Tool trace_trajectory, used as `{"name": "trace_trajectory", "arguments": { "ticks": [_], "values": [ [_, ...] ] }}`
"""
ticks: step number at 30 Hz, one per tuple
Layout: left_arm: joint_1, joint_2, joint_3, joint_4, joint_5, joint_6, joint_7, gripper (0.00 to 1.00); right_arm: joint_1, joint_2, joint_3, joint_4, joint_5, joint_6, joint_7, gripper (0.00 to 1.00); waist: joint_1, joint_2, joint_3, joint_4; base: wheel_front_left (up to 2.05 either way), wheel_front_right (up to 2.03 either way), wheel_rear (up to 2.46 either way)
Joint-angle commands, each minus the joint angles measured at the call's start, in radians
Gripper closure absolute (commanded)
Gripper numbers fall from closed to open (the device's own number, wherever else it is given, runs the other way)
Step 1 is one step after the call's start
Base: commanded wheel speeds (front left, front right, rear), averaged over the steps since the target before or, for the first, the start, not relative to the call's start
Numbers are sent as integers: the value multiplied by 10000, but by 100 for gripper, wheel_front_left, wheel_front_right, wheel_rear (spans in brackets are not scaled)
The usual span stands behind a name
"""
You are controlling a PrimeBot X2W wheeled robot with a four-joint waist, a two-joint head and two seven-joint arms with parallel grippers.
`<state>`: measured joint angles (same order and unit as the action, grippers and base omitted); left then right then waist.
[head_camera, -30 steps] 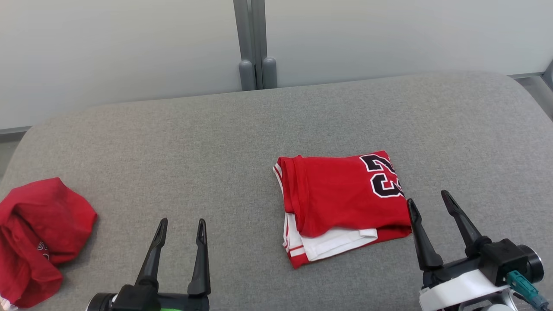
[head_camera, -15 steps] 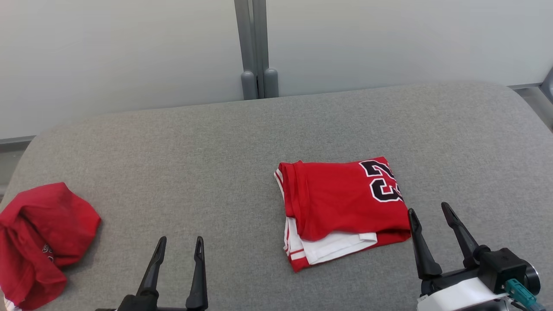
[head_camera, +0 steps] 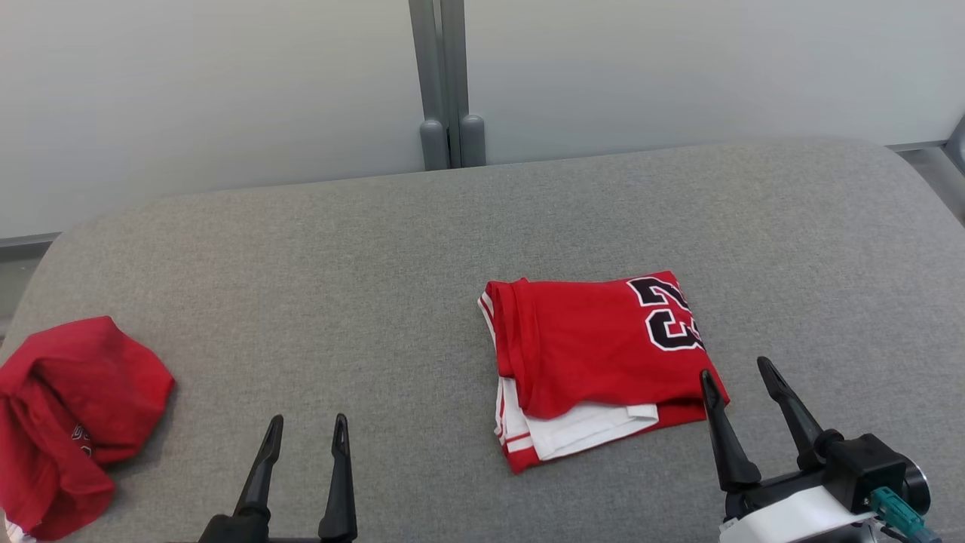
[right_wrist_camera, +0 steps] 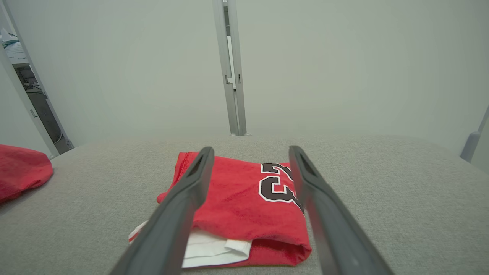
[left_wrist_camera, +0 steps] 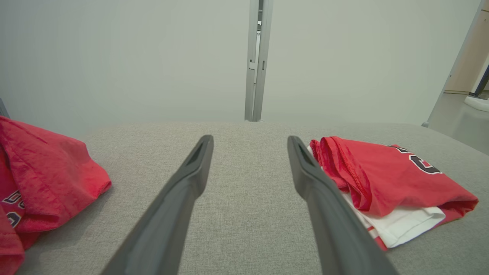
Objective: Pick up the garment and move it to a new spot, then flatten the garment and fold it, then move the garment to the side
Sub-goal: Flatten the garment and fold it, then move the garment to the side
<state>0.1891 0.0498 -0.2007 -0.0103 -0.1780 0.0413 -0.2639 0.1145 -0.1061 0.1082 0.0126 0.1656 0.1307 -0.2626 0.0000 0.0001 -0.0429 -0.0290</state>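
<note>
The garment (head_camera: 595, 354) is a red jersey with white trim and a black "23", folded into a rough rectangle right of centre on the grey padded table (head_camera: 339, 271). It also lies right of the fingers in the left wrist view (left_wrist_camera: 382, 183) and between and under the fingers in the right wrist view (right_wrist_camera: 244, 206). My right gripper (head_camera: 735, 369) is open at the garment's near right corner, its left fingertip at the cloth's edge. Well left of the garment, my left gripper (head_camera: 307, 422) is open over bare fabric, holding nothing.
A second red garment (head_camera: 68, 415) lies crumpled at the table's left edge, also in the left wrist view (left_wrist_camera: 38, 183). A pale wall with a grey vertical post (head_camera: 445, 83) stands behind the table. The table's rounded edge curves away at the far right.
The head camera has tilted, shifting the whole picture down. The right gripper has edged left toward the garment's corner. Both grippers stay open; the garment lies unchanged.
</note>
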Motion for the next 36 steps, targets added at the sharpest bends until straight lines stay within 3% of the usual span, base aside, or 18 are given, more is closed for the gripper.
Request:
{"name": "trace_trajectory", "arguments": {
  "ticks": [1,22,30,36],
  "values": [
    [-110,16,-7,17,0,20,-2,0,-98,-30,14,29,42,2,-24,0,0,-1,20,-1,0,0,0],
    [-476,16,-31,-124,61,69,0,0,-343,-147,494,87,497,2,-25,0,0,-1,406,29,0,0,0],
    [-944,18,-226,-655,374,182,0,0,-1361,-584,875,387,1186,2,-25,0,0,-1,1273,141,0,0,0],
    [-1650,18,-502,-806,427,104,0,0,-2563,-1601,1218,1273,2714,2,-25,0,0,-1,2293,280,0,0,0]
  ]
}}
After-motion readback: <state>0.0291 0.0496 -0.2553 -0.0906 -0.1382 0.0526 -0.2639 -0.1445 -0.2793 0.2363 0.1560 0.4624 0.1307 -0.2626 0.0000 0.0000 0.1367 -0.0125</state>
